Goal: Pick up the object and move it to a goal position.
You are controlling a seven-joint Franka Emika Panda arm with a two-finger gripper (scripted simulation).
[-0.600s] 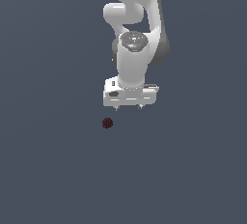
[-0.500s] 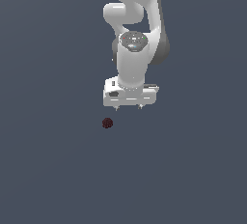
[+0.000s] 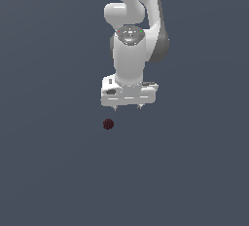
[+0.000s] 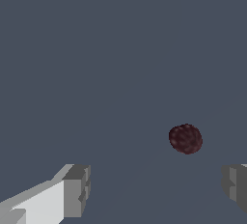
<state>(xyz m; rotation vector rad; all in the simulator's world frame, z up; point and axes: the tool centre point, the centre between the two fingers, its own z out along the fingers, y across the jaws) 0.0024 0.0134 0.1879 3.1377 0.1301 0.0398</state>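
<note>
The object (image 3: 108, 124) is a tiny dark maroon bumpy lump lying on the flat grey surface. In the wrist view the object (image 4: 185, 138) shows beyond the two grey fingertips (image 4: 77, 189), apart from both. My white gripper (image 3: 127, 107) hangs above the surface, a little toward the exterior view's right of the object and not touching it. Its fingers stand wide apart, so it is open with nothing between them. In the exterior view only the short tips of the fingers show under the hand.
A uniform dark grey floor (image 3: 53, 171) fills both views. The white arm (image 3: 133, 30) rises from the gripper toward the top of the exterior view.
</note>
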